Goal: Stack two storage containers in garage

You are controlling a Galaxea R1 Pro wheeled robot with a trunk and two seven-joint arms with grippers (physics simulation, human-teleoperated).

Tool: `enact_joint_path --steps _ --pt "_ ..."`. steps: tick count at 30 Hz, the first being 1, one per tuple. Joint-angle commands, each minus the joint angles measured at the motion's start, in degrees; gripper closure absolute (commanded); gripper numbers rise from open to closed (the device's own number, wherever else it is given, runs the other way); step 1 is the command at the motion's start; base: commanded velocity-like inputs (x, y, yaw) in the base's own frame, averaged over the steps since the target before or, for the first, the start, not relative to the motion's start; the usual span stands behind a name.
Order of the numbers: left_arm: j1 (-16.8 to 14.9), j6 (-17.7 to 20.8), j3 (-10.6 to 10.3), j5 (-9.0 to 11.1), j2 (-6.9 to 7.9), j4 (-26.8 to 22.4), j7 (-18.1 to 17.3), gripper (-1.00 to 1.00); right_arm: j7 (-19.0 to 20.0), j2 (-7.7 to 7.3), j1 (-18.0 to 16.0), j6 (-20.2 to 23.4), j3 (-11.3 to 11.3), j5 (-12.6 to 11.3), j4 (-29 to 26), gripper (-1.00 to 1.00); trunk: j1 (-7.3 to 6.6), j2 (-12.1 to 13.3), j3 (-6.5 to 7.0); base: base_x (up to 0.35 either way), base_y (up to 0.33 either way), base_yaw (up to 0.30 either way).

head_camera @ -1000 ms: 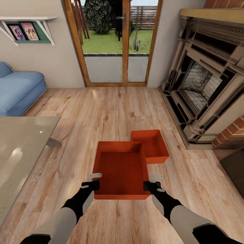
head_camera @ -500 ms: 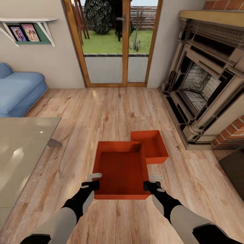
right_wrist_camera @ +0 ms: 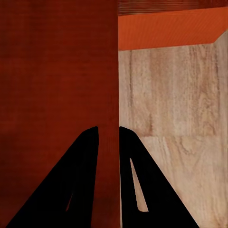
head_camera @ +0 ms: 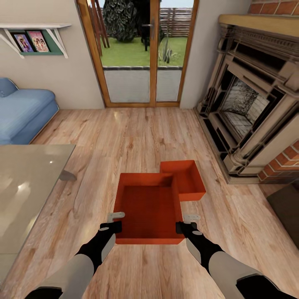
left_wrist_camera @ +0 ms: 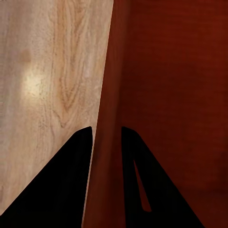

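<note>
Head view: the left gripper and the right gripper each pinch a long side wall of the nearer storage container, an open orange-red bin with nothing inside, close to its near end. Seen from the left wrist camera, the left gripper has its two dark fingers nearly closed, one on either side of the thin red wall of the nearer storage container, with plank floor on the outer side. Seen from the right wrist camera, the right gripper straddles the opposite wall of that bin the same way. The second storage container sits on the wood-plank floor beyond the held bin's far right corner, partly overlapped by it. From the held bin, a glass tabletop lies to the left, a stone fireplace to the far right, wood-framed glass doors straight ahead, and a blue sofa far left beneath a wall shelf.
</note>
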Motion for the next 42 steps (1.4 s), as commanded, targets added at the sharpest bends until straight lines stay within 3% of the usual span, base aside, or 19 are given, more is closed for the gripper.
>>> enact_joint_path --steps 1,13,32,42 --pt "0.00 0.39 0.14 -0.12 1.67 -0.14 0.48 1.00 -0.40 -0.36 -0.06 -0.25 -0.38 -0.42 0.01 1.00 -0.22 0.37 0.14 0.000 0.000 0.000" --pt "0.00 0.39 0.14 -0.15 1.68 -0.14 0.54 1.00 -0.38 -0.26 -0.06 -0.23 -0.29 -0.40 -0.01 1.00 -2.85 5.19 2.34 0.000 0.000 0.000" --pt "0.00 0.30 0.14 -0.15 1.67 -0.18 0.56 1.00 -0.48 -0.28 -0.06 -0.15 -0.38 -0.41 -0.01 1.00 -7.03 12.81 7.29 0.000 0.000 0.000" --pt "0.00 0.30 0.14 -0.15 1.67 -0.17 0.56 1.00 -0.48 -0.29 -0.06 -0.13 -0.38 -0.40 -0.01 1.00 -9.22 16.82 9.19 0.000 0.000 0.000"
